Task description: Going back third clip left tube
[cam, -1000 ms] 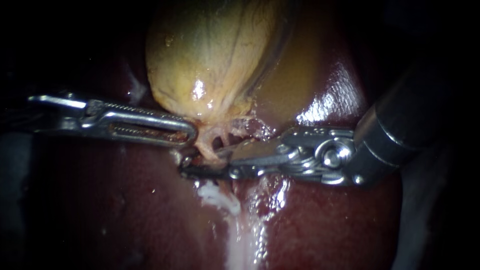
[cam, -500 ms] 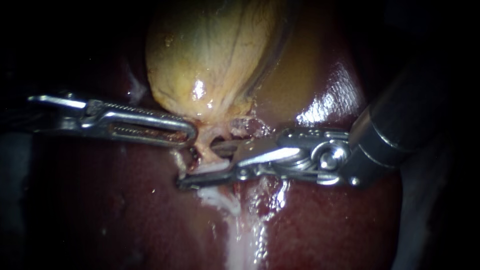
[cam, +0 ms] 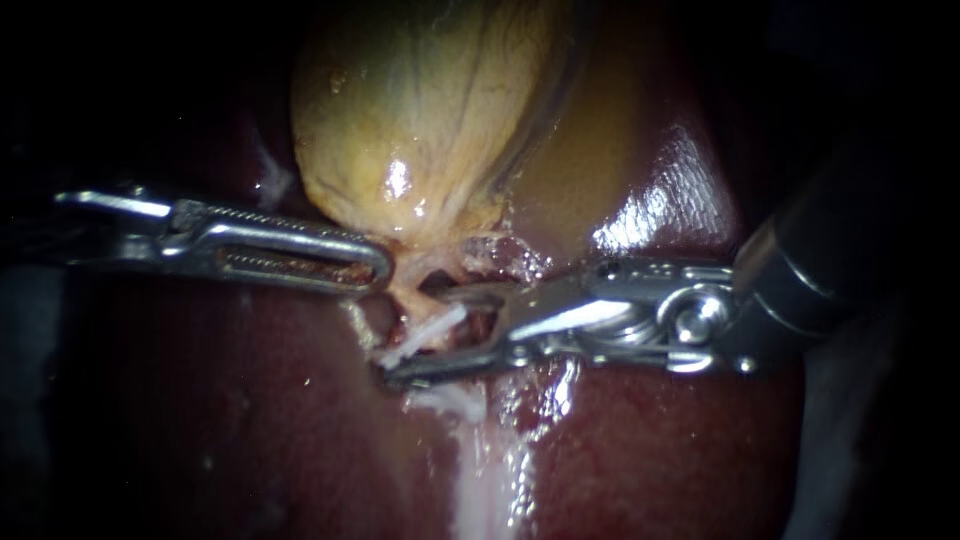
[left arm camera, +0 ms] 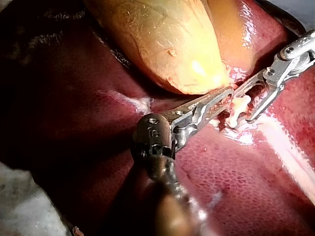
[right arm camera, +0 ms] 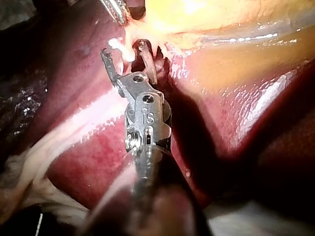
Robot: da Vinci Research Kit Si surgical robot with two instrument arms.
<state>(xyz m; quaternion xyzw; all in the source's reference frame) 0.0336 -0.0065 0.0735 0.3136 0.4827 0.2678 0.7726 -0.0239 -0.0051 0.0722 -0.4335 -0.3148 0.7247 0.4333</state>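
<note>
Endoscope view: the right instrument (cam: 418, 338) comes in from 3 o'clock and stands spread open around the tube (cam: 405, 300), gripping nothing. A pale clip (cam: 432, 325), as it seems, sits on the tube between the two halves. The left instrument (cam: 380, 270) reaches in from 9 o'clock and is clamped on the neck of the gallbladder (cam: 420, 120).

My worry is the lower half, which runs past the clip toward 8 o'clock. If it is drawn back at a slant, it could hook the clip or drag the tube and tear it. Closing too soon would pinch the tube again. There is free room toward 3 o'clock, along the shaft. The liver (cam: 650, 450) lies close under the tip, and the gallbladder crowds in at 12.

Left wrist view: the left instrument (left arm camera: 229, 96) ends just beside the right instrument (left arm camera: 242, 105), with the clip (left arm camera: 235, 117) between them. A harder pull here would stretch the tube against the metal. The gallbladder (left arm camera: 162, 44) presses on one side and the liver (left arm camera: 236, 177) lies beneath.

Right wrist view: the right instrument (right arm camera: 125, 51) straddles the pale tube (right arm camera: 120, 46), with a gap showing on each side of it. The left instrument (right arm camera: 115, 10) is just ahead. Straight back along the shaft looks clear, though wet liver (right arm camera: 236, 98) flanks it closely.
</note>
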